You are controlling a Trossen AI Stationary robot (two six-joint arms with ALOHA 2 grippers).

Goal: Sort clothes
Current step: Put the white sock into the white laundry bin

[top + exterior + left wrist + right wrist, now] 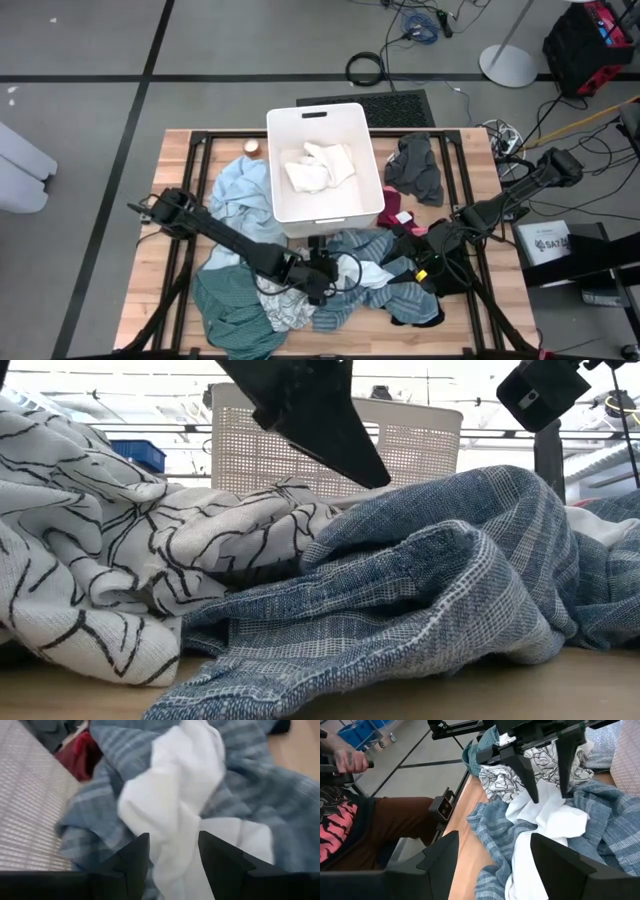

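1. Nearest the table's front edge lies the heap of clothes: a teal green piece (232,318), a grey patterned piece (120,560) with black lines on white, and a blue-grey striped piece (385,290) to the right of them.
2. A white garment (172,805) rises out of the striped fabric at the middle of the heap. It looks light, limp and crumpled, so it should lift with little effort, yet it may drag neighbouring cloth along. The best hold is probably a bunched fold near its top, where the layers are thick.
3. The left gripper (547,767) points down into that garment, its fingers (135,857) spread with white cloth lying between them; the jaws are not yet pressed onto it. The left arm reaches low across the table from the left side.
4. The right gripper (425,268) hovers just beside the same spot, jaws spread wide and holding nothing, its arm angled in from the right.
5. Farther back stands the white bin (322,117), already holding white pieces (320,165), with a light blue garment (238,190) to its left, a maroon one (393,213) and a dark grey one (418,168) to its right.
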